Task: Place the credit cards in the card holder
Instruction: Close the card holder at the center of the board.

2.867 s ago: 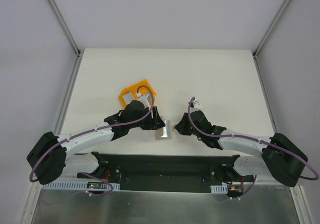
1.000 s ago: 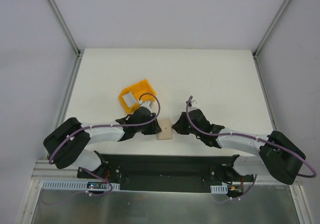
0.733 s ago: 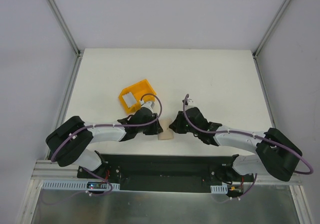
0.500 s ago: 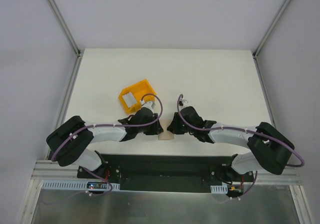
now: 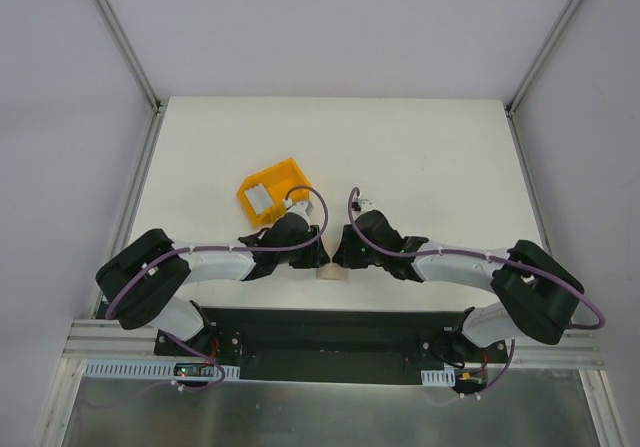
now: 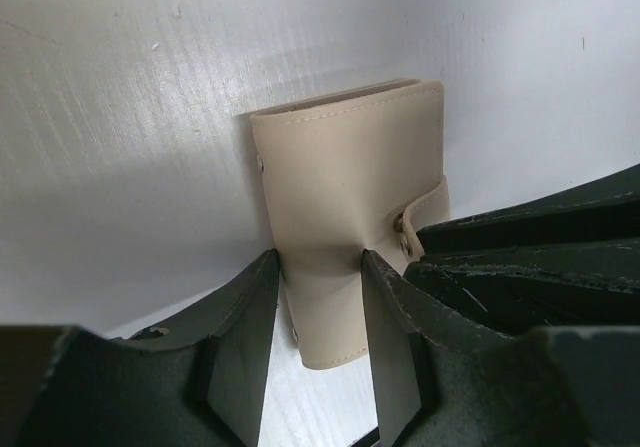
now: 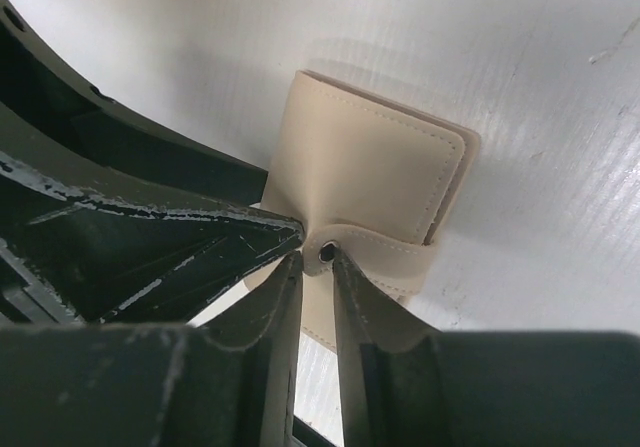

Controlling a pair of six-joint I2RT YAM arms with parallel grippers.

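The far half of the table [image 5: 420, 147] and its right side lie open. The bin [image 5: 272, 182] blocks the left centre, and the left arm [image 5: 210, 262] and right arm [image 5: 450, 264] bar the near strip. Left tool [image 6: 320, 267] and right tool [image 7: 318, 259] meet over the wallet [image 6: 345, 197], leaving only its near edge uncovered.

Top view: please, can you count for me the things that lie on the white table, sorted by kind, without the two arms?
Card holder: 1
Credit card: 1 visible, in the bin (more under it cannot be ruled out)
Yellow bin: 1
Total: 3
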